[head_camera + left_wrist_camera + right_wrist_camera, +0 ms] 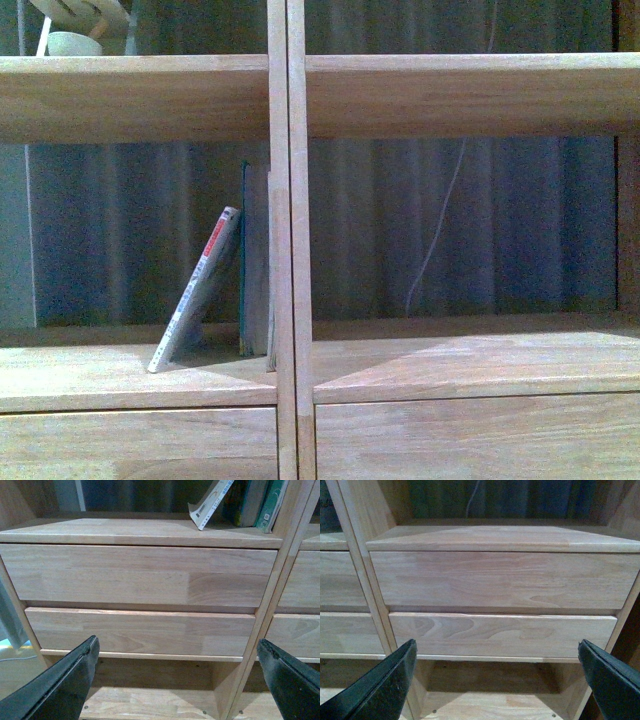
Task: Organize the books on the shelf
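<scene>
The light-wood shelf [285, 250] fills the front view. In its left compartment a thin white paperback [196, 290] with a red-marked spine leans to the right against a taller teal book [246, 262] that stands upright by the central divider. Both books also show in the left wrist view, the paperback [210, 502] and the teal book [271, 505]. My left gripper [177, 652] is open and empty, low in front of the left drawer fronts [140, 575]. My right gripper [495, 652] is open and empty in front of the right drawer fronts [505, 580]. Neither arm shows in the front view.
A pale green bowl [72, 43] sits on the upper left shelf. A thin white cord [440, 225] hangs behind the right compartment, which holds no books. Below the drawers is an open gap above a lower board [150, 700].
</scene>
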You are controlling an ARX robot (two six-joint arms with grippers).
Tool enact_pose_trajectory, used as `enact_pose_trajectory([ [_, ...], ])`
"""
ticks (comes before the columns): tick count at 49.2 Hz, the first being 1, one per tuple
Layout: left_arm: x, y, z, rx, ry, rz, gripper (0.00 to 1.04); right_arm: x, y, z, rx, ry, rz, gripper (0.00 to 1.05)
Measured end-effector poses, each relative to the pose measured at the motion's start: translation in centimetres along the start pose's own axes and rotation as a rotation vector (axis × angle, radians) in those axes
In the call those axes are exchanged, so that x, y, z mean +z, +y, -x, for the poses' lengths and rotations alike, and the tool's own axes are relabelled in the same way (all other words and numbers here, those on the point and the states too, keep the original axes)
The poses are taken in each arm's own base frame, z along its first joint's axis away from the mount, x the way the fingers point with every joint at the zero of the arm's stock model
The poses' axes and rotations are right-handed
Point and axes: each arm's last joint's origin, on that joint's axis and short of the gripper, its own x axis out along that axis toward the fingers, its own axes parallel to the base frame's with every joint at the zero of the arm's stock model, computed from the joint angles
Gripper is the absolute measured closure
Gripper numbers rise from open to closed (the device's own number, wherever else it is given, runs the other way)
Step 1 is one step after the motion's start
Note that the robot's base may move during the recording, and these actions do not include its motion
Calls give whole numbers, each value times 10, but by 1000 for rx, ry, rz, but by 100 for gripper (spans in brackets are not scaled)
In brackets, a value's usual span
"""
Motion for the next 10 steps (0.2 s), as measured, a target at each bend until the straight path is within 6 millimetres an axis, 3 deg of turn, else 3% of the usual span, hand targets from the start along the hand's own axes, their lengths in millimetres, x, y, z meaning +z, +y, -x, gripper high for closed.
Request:
enact_pose_trajectory([
  [10, 0, 0, 0, 0, 0, 0, 7, 0, 0, 0, 0, 0, 0, 7],
])
